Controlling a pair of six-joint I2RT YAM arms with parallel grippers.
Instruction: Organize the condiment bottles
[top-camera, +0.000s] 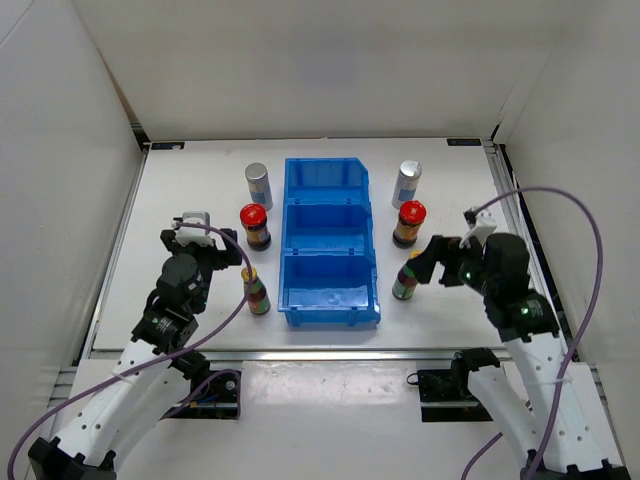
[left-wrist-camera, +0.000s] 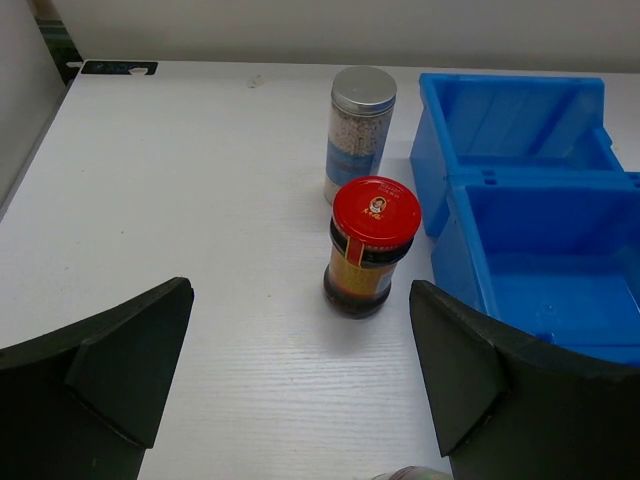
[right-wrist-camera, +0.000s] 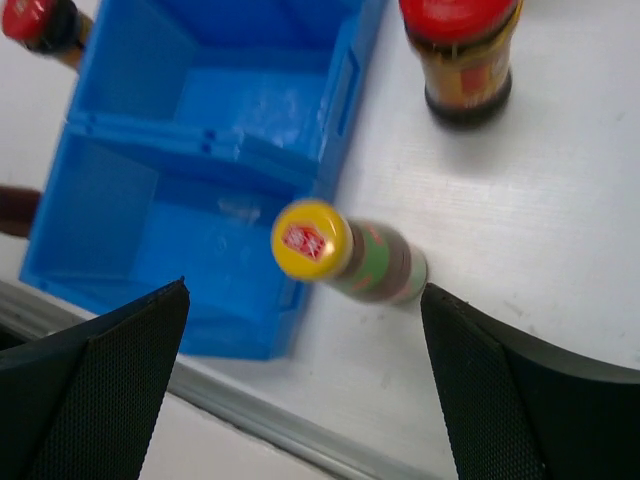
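Note:
Six condiment bottles stand on the white table, three on each side of the blue bin (top-camera: 330, 300). On the left are a silver-capped bottle (top-camera: 258, 185), a red-capped dark bottle (top-camera: 255, 226) and a slim yellow-capped bottle (top-camera: 257, 290). On the right are a silver-capped bottle (top-camera: 406, 183), a red-capped one (top-camera: 409, 222) and a slim yellow-capped one (top-camera: 405, 278). My left gripper (left-wrist-camera: 298, 292) is open and empty, facing the left red-capped bottle (left-wrist-camera: 374, 245). My right gripper (right-wrist-camera: 304, 292) is open above the right yellow-capped bottle (right-wrist-camera: 340, 250), not touching it.
The bin (left-wrist-camera: 530, 230) has three compartments in a row, all without bottles. White walls enclose the table on the left, far and right sides. The table's front edge (right-wrist-camera: 300, 425) runs below the right forearm.

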